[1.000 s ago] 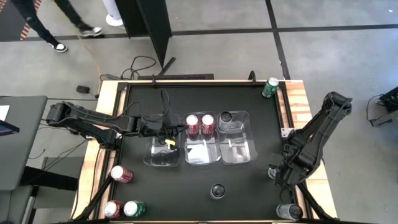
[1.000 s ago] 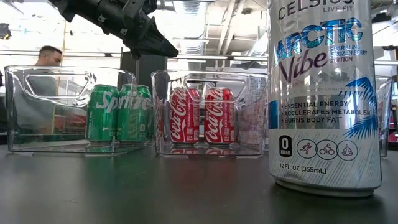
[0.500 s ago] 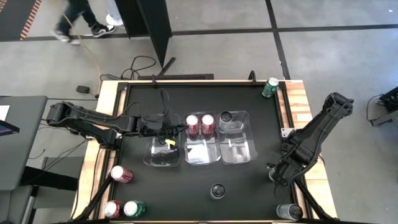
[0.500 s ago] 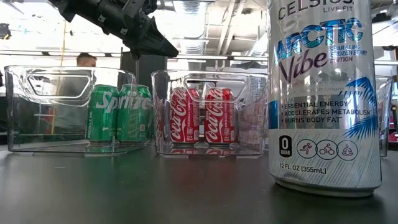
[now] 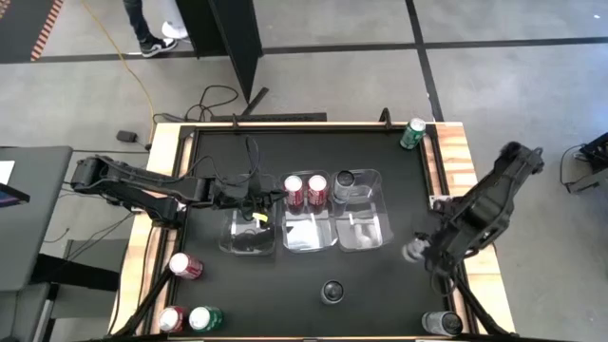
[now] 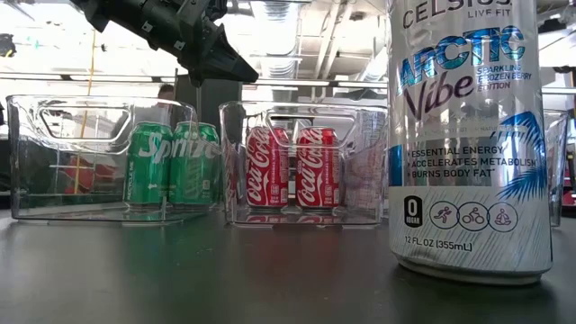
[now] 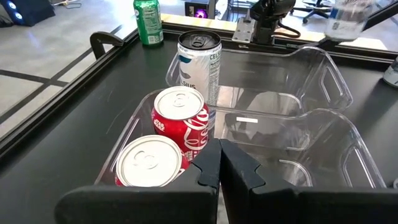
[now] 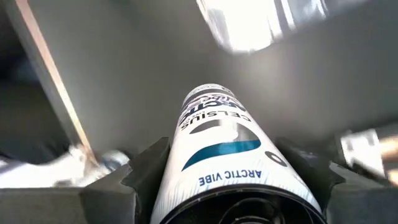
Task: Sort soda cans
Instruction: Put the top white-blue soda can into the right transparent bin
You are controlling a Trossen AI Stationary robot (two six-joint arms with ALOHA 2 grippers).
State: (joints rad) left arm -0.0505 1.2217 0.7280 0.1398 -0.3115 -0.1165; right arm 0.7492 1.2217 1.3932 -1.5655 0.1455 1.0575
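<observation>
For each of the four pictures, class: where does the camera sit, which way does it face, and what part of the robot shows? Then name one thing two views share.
High view: above the table, straight down; both arms, right gripper.
Low view: table height, level across; silver-grey can close, one arm overhead.
Left wrist view: over the shut left gripper, toward the clear trays.
Right wrist view: along a held Celsius can.
Shared: two red cans, high and left wrist views.

Black-topped table (image 5: 370,147) with pale wooden edging

Bearing three clear plastic trays (image 5: 306,226) side by side mid-table, plus loose red (image 5: 185,266), green (image 5: 412,133) and silver-grey drink cans (image 5: 332,291).
</observation>
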